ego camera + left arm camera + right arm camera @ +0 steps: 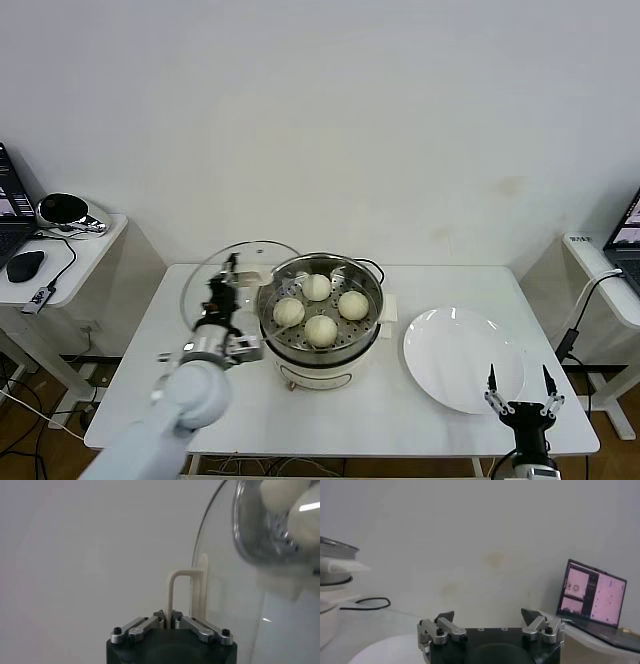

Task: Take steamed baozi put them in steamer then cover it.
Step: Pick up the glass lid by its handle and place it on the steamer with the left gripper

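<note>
A white bench (400,420) stands before me against a pale wall. On it rest the steamer (320,335) near the middle and a white plate (462,358) to my right.

The left arm (190,395) is rounded and white-grey. Both grippers have black bodies, silver linkages with dark screws, and black-tipped jaws.

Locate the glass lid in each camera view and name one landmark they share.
Head view: lid left of the steamer, held by the left gripper.
Left wrist view: lid on edge, handle clamped.
Right wrist view: not visible.
Shared landmark: the steamer.
</note>
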You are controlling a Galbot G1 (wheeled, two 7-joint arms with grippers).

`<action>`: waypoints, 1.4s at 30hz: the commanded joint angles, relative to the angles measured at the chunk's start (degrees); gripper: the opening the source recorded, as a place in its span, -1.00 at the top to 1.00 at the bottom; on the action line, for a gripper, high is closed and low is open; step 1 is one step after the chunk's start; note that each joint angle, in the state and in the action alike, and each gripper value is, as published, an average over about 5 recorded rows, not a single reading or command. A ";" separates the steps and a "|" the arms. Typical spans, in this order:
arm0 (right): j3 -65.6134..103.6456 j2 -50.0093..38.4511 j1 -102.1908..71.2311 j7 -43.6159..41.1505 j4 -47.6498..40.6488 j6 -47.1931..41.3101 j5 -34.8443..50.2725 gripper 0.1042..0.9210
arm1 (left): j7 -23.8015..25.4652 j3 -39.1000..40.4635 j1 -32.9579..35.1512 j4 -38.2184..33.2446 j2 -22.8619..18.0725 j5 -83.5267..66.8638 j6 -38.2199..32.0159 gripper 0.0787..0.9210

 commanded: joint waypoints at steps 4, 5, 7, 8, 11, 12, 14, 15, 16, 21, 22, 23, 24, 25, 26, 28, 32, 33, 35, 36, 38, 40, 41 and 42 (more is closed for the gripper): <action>-0.67 0.80 0.42 0.86 -1.35 0.66 -2.06 -0.76 | 9.84 13.63 -10.38 7.96 -16.28 16.33 6.02 0.83; -0.62 0.76 0.38 0.86 -1.38 0.73 -2.01 -0.76 | 9.74 13.86 -10.34 8.43 -16.56 16.49 5.92 0.83; -0.47 0.71 0.34 0.87 -1.49 0.87 -1.93 -0.76 | 9.66 14.15 -10.13 9.02 -16.82 16.65 5.80 0.83; -0.39 0.70 0.34 0.86 -1.56 0.92 -1.89 -0.76 | 9.59 14.21 -10.03 9.23 -16.87 16.66 5.76 0.83; -0.31 0.78 0.38 0.85 -1.74 1.03 -1.88 -0.76 | 9.36 14.22 -9.85 9.81 -16.93 16.68 5.59 0.83; -0.33 0.85 0.41 0.84 -1.79 1.05 -1.88 -0.76 | 9.21 14.19 -9.76 9.96 -16.95 16.70 5.47 0.83; -0.36 0.99 0.46 0.84 -1.90 1.08 -1.88 -0.76 | 8.97 14.09 -9.47 10.18 -17.01 16.80 5.22 0.83; -0.38 1.04 0.48 0.84 -1.99 1.10 -1.89 -0.76 | 8.82 14.03 -9.28 10.27 -17.07 16.92 5.09 0.83; -0.40 1.06 0.50 0.84 -2.11 1.13 -1.89 -0.76 | 8.71 13.96 -9.08 10.34 -17.15 17.08 4.97 0.83; -0.47 0.87 0.73 0.83 -2.75 1.27 -1.84 -0.76 | 8.17 13.52 -8.34 11.25 -17.78 18.01 4.45 0.83; -0.49 0.82 0.79 0.83 -2.83 1.27 -1.79 -0.76 | 8.03 13.42 -8.20 11.56 -17.90 18.17 4.33 0.83; -0.51 0.79 0.84 0.83 -2.89 1.27 -1.74 -0.76 | 7.88 13.34 -8.07 11.86 -17.99 18.35 4.21 0.83; -0.54 0.76 0.89 0.82 -2.96 1.26 -1.70 -0.76 | 7.71 13.24 -7.93 12.16 -18.09 18.60 4.03 0.83; -0.56 0.74 0.93 0.82 -3.02 1.26 -1.66 -0.76 | 7.60 13.14 -7.80 12.41 -18.18 18.82 3.86 0.83; -0.59 0.72 0.96 0.80 -3.09 1.26 -1.63 -0.76 | 7.52 13.07 -7.69 12.62 -18.25 18.98 3.74 0.83; -0.65 0.69 0.96 0.75 -3.23 1.24 -1.41 -0.76 | 7.39 12.87 -7.48 13.08 -18.41 19.22 3.46 0.83; -0.65 0.61 0.79 0.67 -3.48 1.36 -1.10 -0.76 | 7.00 12.57 -7.13 13.80 -18.69 19.21 3.08 0.83; -0.64 0.60 0.75 0.66 -3.51 1.41 -1.10 -0.76 | 6.92 12.54 -7.07 13.89 -18.78 19.21 3.01 0.83; -0.62 0.59 0.68 0.66 -3.52 1.46 -1.11 -0.76 | 6.80 12.53 -7.00 13.99 -19.00 19.19 2.93 0.83; -0.61 0.59 0.66 0.65 -3.52 1.48 -1.12 -0.76 | 6.80 12.53 -6.99 14.01 -19.11 19.18 2.91 0.83; -0.63 0.59 0.65 0.64 -3.51 1.49 -1.15 -0.76 | 6.74 12.54 -6.99 14.08 -19.32 19.16 2.87 0.83; -0.67 0.60 0.64 0.62 -3.57 1.52 -1.20 -0.76 | 6.68 12.49 -6.96 14.18 -19.47 19.15 2.79 0.83; -0.70 0.61 0.64 0.60 -3.60 1.55 -1.23 -0.76 | 6.61 12.42 -6.91 14.19 -19.53 19.11 2.76 0.83; -0.73 0.61 0.63 0.59 -3.65 1.58 -1.26 -0.76 | 6.55 12.33 -6.82 14.15 -19.56 19.03 2.73 0.83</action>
